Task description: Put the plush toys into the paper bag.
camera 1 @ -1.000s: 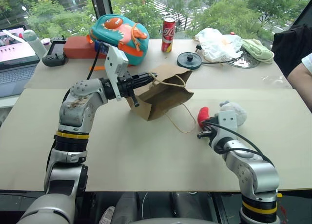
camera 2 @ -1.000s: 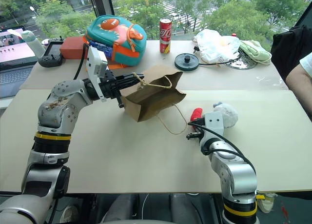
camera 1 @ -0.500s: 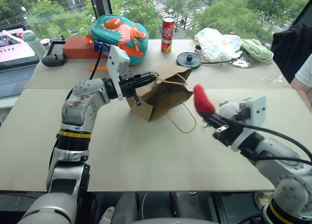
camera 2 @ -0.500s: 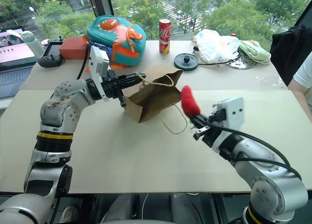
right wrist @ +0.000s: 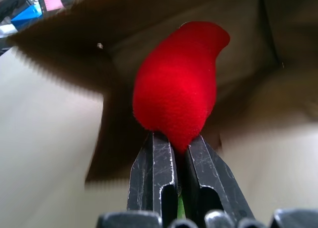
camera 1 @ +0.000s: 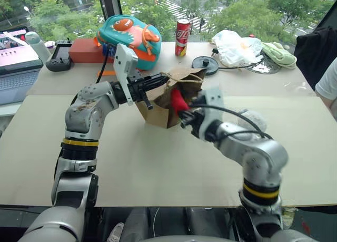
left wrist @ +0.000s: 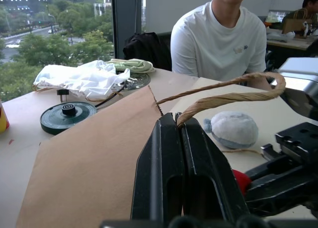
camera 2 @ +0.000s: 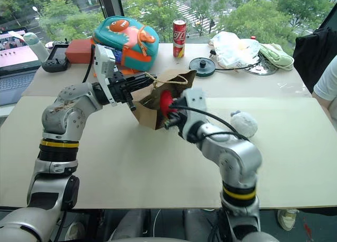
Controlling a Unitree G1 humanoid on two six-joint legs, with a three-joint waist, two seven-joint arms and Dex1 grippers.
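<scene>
On the tan table point(camera 1: 158, 173) in front of me, the paper bag point(camera 1: 158, 111) is the biggest thing in play and also the hardest to read: its inside is dark, my right arm covers its mouth in the head views, and I cannot make out how deep it goes. It sits tilted with its mouth toward my right side, held up off the board at the top edge.

My left gripper point(left wrist: 180, 133) has its jaws pressed tight together, pinching the bag's rim and the root of a cord handle point(left wrist: 233, 91), which loops up past the fingertips.

My right gripper point(right wrist: 175, 148) is clamped narrow on the red plush toy point(right wrist: 179, 84), gripping it by its lower end where a sliver of green shows between the fingers. The toy stands out ahead of the fingertips, right at the bag's mouth point(camera 2: 166, 103), with brown paper around it in the right wrist view. I cannot tell whether it touches the paper.

The grey-white ball point(camera 2: 244, 124) lies on the table well apart from the bag, partly hidden behind my right forearm in the left eye view.
</scene>
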